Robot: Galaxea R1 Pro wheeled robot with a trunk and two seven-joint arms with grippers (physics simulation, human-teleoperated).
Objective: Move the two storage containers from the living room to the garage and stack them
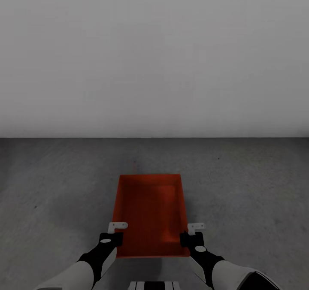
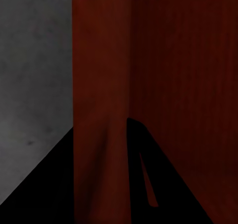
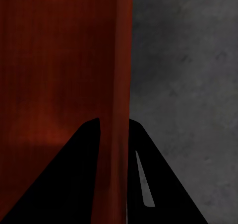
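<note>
Garage setting: dark grey mottled concrete floor (image 1: 56, 182) running up to a plain white wall (image 1: 154, 54). Head view: one orange-red storage container (image 1: 150, 215), open top up, sits centred just ahead of the robot, long axis pointing away toward the wall; can't tell whether it rests on the concrete or is held just above it. Left gripper (image 1: 112, 234) at the container's near-left corner, right gripper (image 1: 192, 235) at the near-right corner, both arms reaching in from below. Left wrist view: left gripper (image 2: 101, 134) straddles the container's side wall (image 2: 99, 60), one dark finger (image 2: 158, 184) inside the bin, the other outside over the concrete, jaws closed down onto that wall. Right wrist view: same picture mirrored, right gripper (image 3: 114, 134) with a dark finger (image 3: 74, 174) on the inside and one outside, clamped on the opposite side wall (image 3: 121, 60), floor visible beside it.
</note>
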